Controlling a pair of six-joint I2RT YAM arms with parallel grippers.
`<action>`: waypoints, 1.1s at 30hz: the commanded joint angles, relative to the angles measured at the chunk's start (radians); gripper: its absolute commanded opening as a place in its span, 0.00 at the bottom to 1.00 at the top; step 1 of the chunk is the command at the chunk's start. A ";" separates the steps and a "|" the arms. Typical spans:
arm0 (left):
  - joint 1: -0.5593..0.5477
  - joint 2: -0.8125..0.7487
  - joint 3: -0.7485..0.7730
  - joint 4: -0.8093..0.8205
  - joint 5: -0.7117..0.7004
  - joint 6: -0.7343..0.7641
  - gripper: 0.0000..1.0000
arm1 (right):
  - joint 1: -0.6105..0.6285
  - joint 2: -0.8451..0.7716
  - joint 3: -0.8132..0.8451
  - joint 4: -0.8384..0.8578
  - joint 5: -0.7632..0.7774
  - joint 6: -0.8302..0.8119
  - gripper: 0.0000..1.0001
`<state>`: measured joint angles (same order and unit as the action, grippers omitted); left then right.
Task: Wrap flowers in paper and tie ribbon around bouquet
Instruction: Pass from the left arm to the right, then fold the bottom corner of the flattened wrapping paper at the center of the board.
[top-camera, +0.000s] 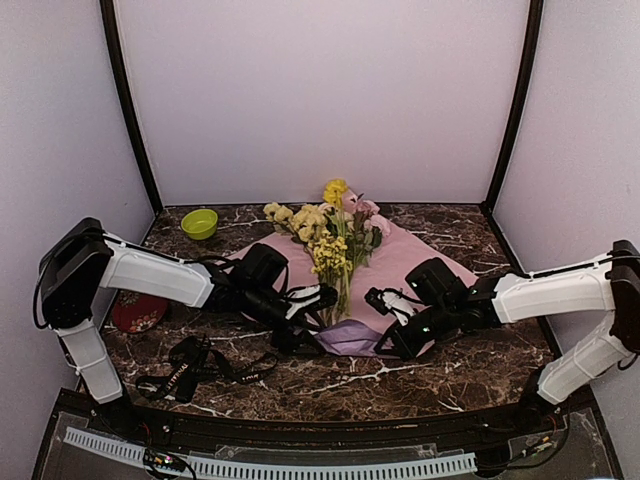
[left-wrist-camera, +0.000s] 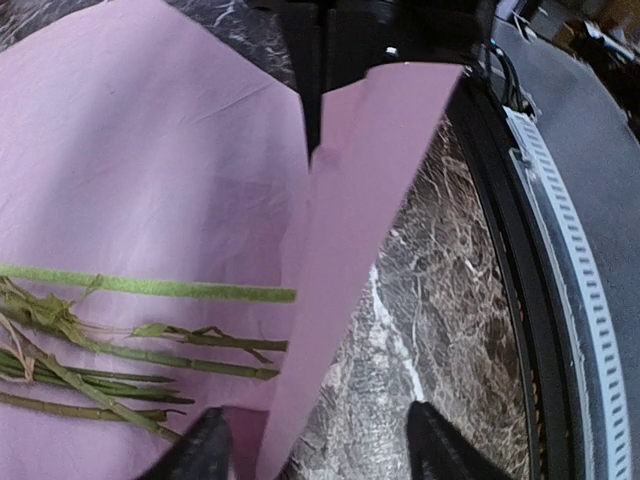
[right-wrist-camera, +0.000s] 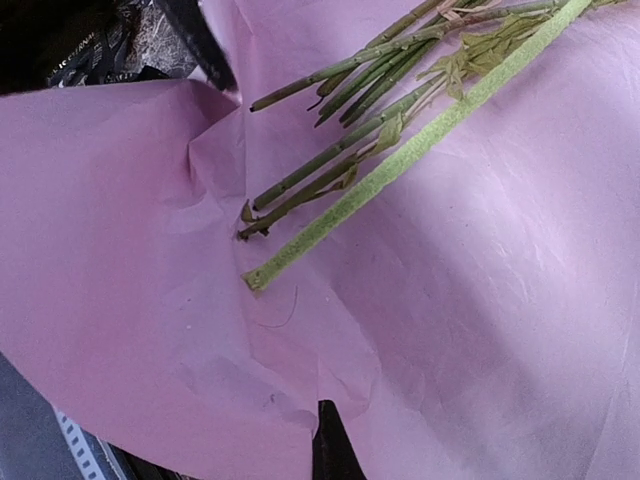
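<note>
Left pincer (left-wrist-camera: 325, 447) stands spread astride an upturned flap of the paper (top-camera: 415, 255); right pincer (right-wrist-camera: 325, 440) is pressed together, pinching the paper's near fold. The flowers (top-camera: 335, 240) lie along the paper's middle; the ribbon (top-camera: 190, 372) lies on the surface (top-camera: 450, 375) left of the paper.

Two arms on show, both in smooth white shells: the left arm (top-camera: 150, 272) and the right arm (top-camera: 555, 290), each with bulky black joint housings (top-camera: 70, 268). Thin black cables (top-camera: 300, 293) loop around the left wrist. Dark, tapered fingers (left-wrist-camera: 205, 452) tip the left end effector (left-wrist-camera: 325, 455).
</note>
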<state>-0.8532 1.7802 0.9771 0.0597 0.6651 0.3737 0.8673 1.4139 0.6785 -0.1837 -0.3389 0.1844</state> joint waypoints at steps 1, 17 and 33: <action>0.006 -0.097 -0.040 -0.051 0.066 0.009 0.74 | -0.008 -0.016 0.037 -0.038 0.013 -0.009 0.00; 0.006 -0.234 -0.116 -0.101 -0.098 0.034 0.71 | -0.020 -0.001 0.111 -0.190 -0.041 -0.088 0.00; 0.055 -0.026 -0.004 -0.026 -0.208 -0.040 0.28 | -0.022 -0.016 0.098 -0.182 -0.045 -0.100 0.00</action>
<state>-0.7708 1.7374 0.9985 0.0998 0.4419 0.3027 0.8497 1.4170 0.7742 -0.3763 -0.3737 0.0868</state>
